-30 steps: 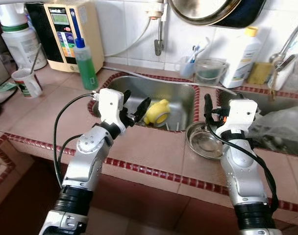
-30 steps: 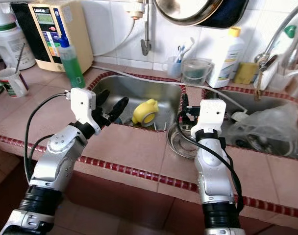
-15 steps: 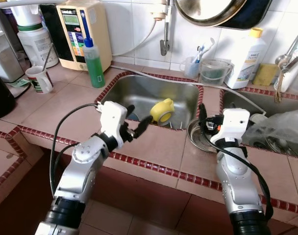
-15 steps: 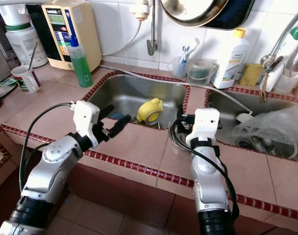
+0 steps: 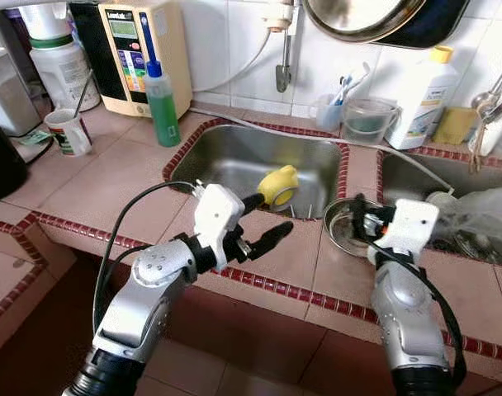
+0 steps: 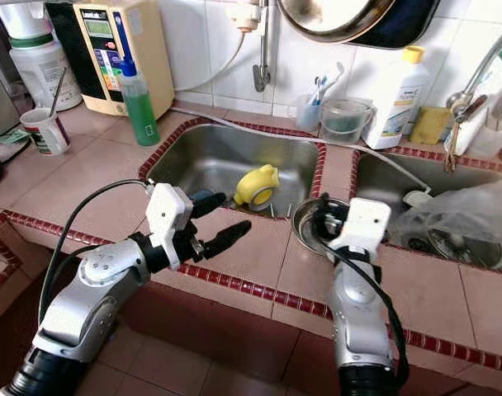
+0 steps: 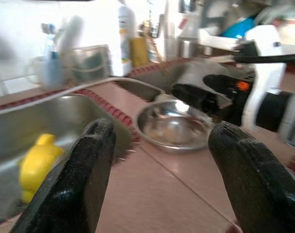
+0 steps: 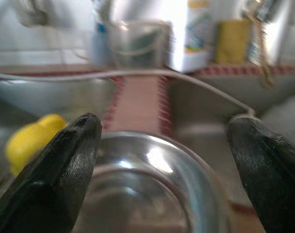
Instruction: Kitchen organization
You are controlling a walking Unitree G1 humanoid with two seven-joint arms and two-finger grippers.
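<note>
The pink-tiled counter with its dark red edging (image 5: pixel 86 177) runs before me, the stainless steel sink basin (image 5: pixel 234 157) sunk into it. On the tiled strip beside that basin sits the shallow round steel bowl (image 5: pixel 350 235) — my likely target. My right gripper (image 8: pixel 162 160) hovers just short of its rim, fingers spread wide and holding nothing; my left gripper (image 5: pixel 263 223) hangs spread over the counter edge, empty too. I judge this the approach step; next I must lower over the rim and close. A yellow plastic toy-like piece (image 5: pixel 277 186) lies in the basin, a green soap bottle (image 5: pixel 162 103) stands well clear — only the crinkled plastic bag (image 5: pixel 474 219) crowds my right side.
</note>
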